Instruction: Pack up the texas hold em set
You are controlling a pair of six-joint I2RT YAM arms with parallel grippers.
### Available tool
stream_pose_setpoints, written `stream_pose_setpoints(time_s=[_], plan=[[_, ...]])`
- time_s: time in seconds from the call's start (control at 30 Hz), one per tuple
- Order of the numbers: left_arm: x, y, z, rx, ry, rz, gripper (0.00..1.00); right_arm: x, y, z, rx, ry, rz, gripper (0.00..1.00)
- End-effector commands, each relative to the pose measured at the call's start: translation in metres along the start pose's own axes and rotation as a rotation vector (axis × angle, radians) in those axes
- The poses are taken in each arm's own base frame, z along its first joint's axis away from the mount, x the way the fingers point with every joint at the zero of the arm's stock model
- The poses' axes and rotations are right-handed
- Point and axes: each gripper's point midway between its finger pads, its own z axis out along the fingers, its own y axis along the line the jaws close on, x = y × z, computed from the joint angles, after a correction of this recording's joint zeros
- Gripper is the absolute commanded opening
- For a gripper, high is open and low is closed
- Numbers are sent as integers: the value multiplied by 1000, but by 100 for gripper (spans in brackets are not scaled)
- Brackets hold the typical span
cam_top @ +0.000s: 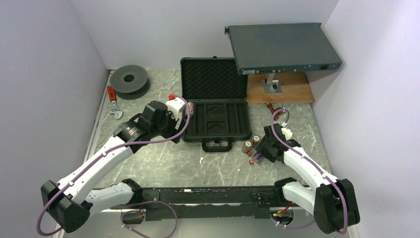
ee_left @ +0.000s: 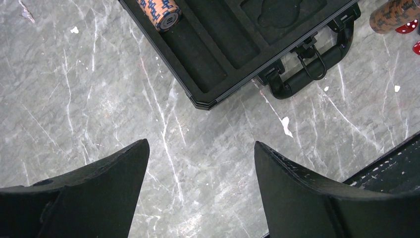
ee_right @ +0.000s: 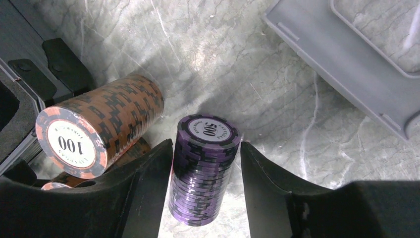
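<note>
The black briefcase (cam_top: pixel 215 126) lies open, its egg-crate foam lid (cam_top: pixel 214 79) leaning back and its handle (ee_left: pixel 304 74) towards me. One brown chip stack (ee_left: pixel 159 11) lies in a slot of the tray. My left gripper (ee_left: pixel 198 144) hangs open over bare table beside the case's front left corner. To the right of the handle, my right gripper (ee_right: pixel 206 143) is part open around an upright purple chip stack (ee_right: pixel 204 168), with a fingertip on either side of it. Two more brown stacks stand upright just left of it. Small red dice (cam_top: pixel 253 161) rest nearby.
A large flat grey metal box (cam_top: pixel 285 47) sits on a stand over a wooden board (cam_top: pixel 292 91) at the back right. A dark round spool (cam_top: pixel 130 79) and a red-handled tool (cam_top: pixel 113 99) lie at the back left. A grey plastic part (ee_right: pixel 346 54) is beyond the purple stack.
</note>
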Motion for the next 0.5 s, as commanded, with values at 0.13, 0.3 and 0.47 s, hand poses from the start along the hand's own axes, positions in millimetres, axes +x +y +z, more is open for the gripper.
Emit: stream_pose_setpoints(time_s=[0.13,0.3,0.47], plan=[[-15,0,-5,-1,-39,13,83,-5,6,2,-30,-19,-7,49],[-14,0,-5,0,-36,14,83,-8,5,-2,-29,-31,-10,27],[-14,-1,-4,3,-33,15,83,-17,7,-14,-31,-60,-20,16]])
